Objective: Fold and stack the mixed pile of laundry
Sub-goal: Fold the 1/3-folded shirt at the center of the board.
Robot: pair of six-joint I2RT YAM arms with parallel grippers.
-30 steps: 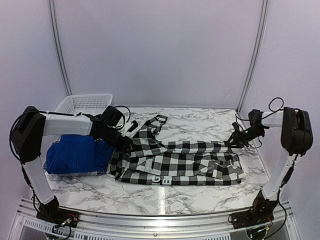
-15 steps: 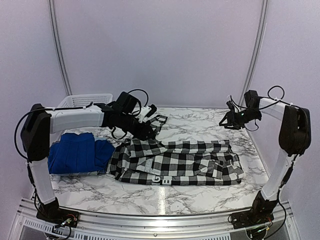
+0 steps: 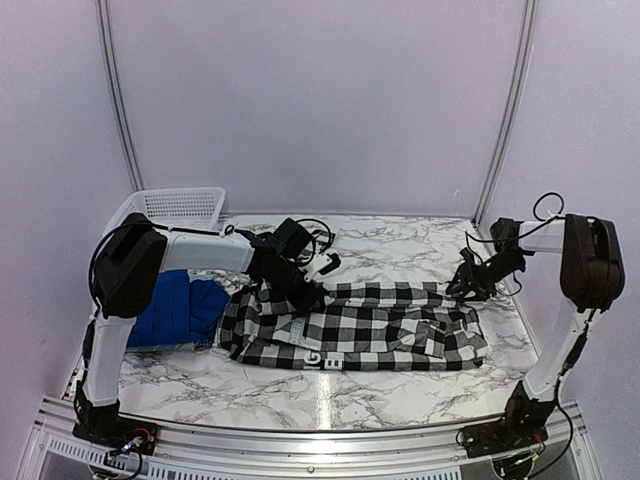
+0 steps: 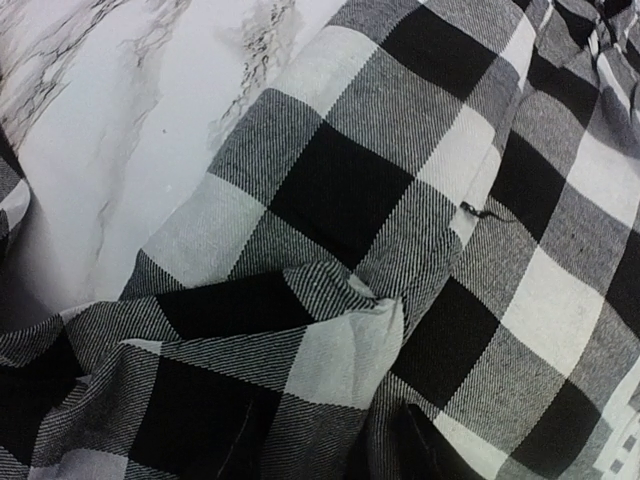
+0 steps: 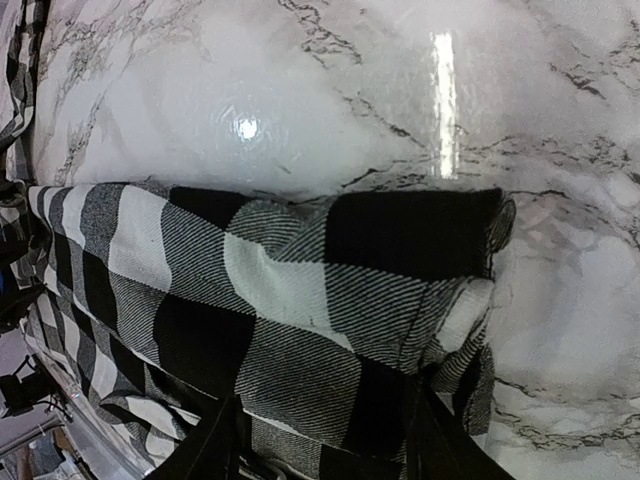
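Observation:
A black-and-white buffalo-check flannel shirt (image 3: pixel 360 330) lies spread across the middle of the marble table (image 3: pixel 390 240). A royal-blue shirt (image 3: pixel 175 310) lies bunched at its left end. My left gripper (image 3: pixel 312 290) is low over the flannel's far left part. In the left wrist view the rumpled flannel (image 4: pixel 340 190) fills most of the frame and one dark fingertip (image 4: pixel 420 452) shows at the bottom, off to the right. My right gripper (image 3: pixel 468 287) is at the flannel's far right corner, where its fingers (image 5: pixel 215 445) stand apart over the cloth's edge (image 5: pixel 300 290).
A white lattice basket (image 3: pixel 180 205) stands at the back left corner behind the left arm. Bare marble (image 5: pixel 330 90) shows beyond the flannel's far edge. Curved frame posts and pale walls close the back and both sides.
Both grippers lifted toward the back, then came down on the flannel's far edge. The left one moved right, away from the blue shirt. The sleeve that reached back still shows there, partly hidden behind the left gripper.

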